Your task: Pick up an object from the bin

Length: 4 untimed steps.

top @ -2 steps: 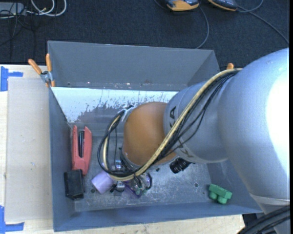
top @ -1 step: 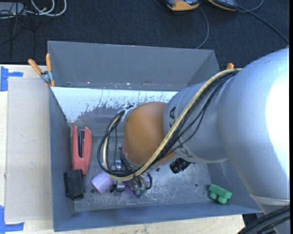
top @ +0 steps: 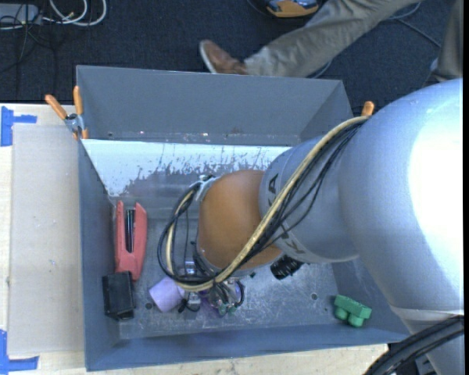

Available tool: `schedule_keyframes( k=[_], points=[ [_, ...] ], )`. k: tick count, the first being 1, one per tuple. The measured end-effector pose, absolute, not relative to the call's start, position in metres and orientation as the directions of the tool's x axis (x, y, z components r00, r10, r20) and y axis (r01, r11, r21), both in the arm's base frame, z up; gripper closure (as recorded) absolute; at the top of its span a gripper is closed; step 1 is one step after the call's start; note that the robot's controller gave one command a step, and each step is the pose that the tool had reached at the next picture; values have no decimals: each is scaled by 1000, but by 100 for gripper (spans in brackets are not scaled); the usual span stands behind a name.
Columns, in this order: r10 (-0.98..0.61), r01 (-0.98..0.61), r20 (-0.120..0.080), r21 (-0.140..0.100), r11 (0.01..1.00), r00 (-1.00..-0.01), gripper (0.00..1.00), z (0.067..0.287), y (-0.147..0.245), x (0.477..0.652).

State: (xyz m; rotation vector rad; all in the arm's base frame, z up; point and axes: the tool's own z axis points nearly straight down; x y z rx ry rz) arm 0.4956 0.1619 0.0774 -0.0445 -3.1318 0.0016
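My gripper [top: 216,295] hangs low near the bin's front wall, left of the middle, mostly hidden under the arm's orange cover. A small lilac block [top: 165,294] lies right beside it on its left, touching or nearly touching. Under the gripper's tip something small with purple and green [top: 225,305] shows, too hidden to name. Further left lies a red flat tool [top: 130,237] along the bin's left wall, with a black block [top: 118,295] at its near end.
A green plastic piece [top: 351,309] lies in the front right corner. The arm and its looped cables cover the middle and right of the bin. The bin's back slope has a scuffed white band along it.
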Motion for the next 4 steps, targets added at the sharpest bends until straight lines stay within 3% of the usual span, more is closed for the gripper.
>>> schedule_keyframes(
  k=[1,2,3,4],
  points=[
    [25,25,17,-5,1000,-1000,100,123,162,489],
    [30,30,2,1,1000,-1000,100,126,159,504],
    [31,31,26,-7,1000,-999,100,146,158,496],
    [19,19,3,0,1000,-1000,100,180,174,529]
  ],
)
